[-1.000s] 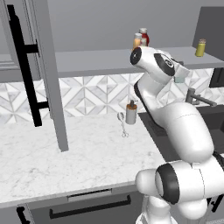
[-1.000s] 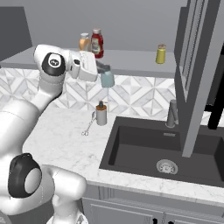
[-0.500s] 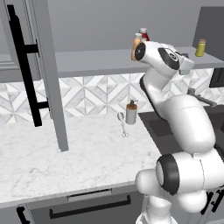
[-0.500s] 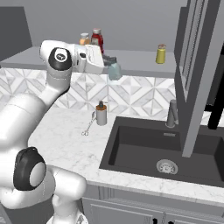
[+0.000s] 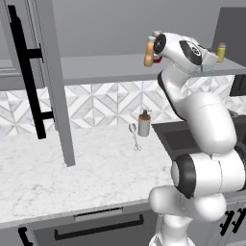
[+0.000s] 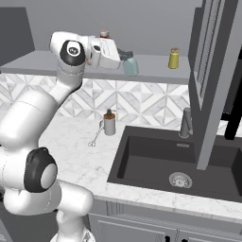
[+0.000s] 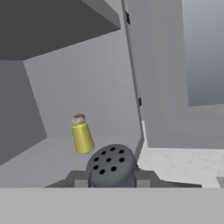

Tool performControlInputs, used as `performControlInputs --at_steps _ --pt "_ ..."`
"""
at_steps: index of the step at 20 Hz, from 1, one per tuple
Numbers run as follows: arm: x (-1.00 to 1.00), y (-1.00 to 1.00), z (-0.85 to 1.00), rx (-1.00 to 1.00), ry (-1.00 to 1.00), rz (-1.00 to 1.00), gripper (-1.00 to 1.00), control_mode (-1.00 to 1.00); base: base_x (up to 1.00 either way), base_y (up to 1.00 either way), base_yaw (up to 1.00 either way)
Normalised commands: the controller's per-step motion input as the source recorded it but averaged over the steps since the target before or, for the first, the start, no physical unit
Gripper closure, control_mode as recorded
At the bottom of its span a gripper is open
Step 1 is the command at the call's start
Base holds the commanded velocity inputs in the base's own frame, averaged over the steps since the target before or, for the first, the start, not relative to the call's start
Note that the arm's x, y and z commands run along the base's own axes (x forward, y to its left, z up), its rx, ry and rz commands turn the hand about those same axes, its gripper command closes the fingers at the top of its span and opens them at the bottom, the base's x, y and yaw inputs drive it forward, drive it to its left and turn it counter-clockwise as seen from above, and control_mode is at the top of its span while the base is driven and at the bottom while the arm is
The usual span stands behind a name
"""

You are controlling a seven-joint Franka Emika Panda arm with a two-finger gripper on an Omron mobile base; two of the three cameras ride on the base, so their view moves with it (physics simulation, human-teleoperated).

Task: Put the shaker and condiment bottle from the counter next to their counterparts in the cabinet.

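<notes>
Shaker (image 6: 130, 66) delivery is under way: the tool (image 7: 112, 180) grips the teal shaker over the cabinet shelf (image 6: 38, 62), left of the yellow-green shaker (image 6: 174, 58). Next, carry it right and set it down beside that.

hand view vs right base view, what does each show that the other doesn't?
Hand view alone: the perforated dark cap of the teal shaker, seen from above between the gripper fingers.

Right base view alone: the teal body of that shaker, the faucet and the grey pump dispenser.

Both: the yellow-green shaker standing upright on the cabinet shelf, and the open cabinet door.
</notes>
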Motion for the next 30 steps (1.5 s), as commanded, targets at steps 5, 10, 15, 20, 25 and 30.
performControlInputs --at_steps 5,10,15,20,25,30 --pt "0.32 -0.3 0.0 0.0 -0.1 0.04 1.0 -1.0 0.0 0.0 0.0" --pt "0.29 -0.38 0.0 0.0 -0.14 0.08 1.0 -1.0 0.0 0.0 0.0" --pt "0.19 -0.29 0.0 0.0 -0.07 0.09 1.0 -1.0 0.0 0.0 0.0" --pt "0.27 -0.21 0.0 0.0 0.0 0.04 1.0 -1.0 0.0 0.0 0.0" --pt "0.43 -0.07 0.0 0.0 0.0 0.0 1.0 -1.0 0.0 0.0 0.0" --pt "0.37 0.0 0.0 0.0 0.0 0.0 1.0 -1.0 0.0 0.0 0.0"
